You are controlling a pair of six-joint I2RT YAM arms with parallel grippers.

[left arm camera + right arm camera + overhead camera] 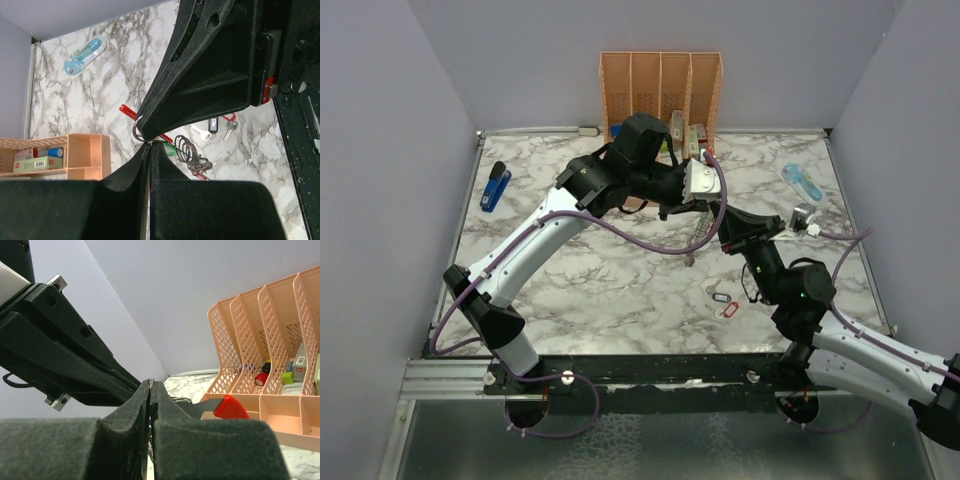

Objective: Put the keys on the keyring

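My left gripper [706, 203] and right gripper [718, 226] meet tip to tip above the table's middle. Both are shut on one small metal split ring [137, 131], which is pinched between their fingertips. A bunch of wire rings and chain [190, 150] hangs just below them and also shows in the top view [697, 246]. A thin red bar [127, 111] runs behind my left fingers. A grey metal piece with a red end [227, 407] sticks out behind my right fingers; it looks like part of the red keyring, mostly hidden. Loose keys [720, 297] lie on the table: a silver key [229, 131] and a dark tag [214, 125].
An orange file organiser [660, 75] with small boxes stands at the back. A blue object [496, 186] lies far left and a blue packaged item [802, 182] far right. A tiny red oval loop [728, 311] lies by the loose keys. Purple cables trail from both arms.
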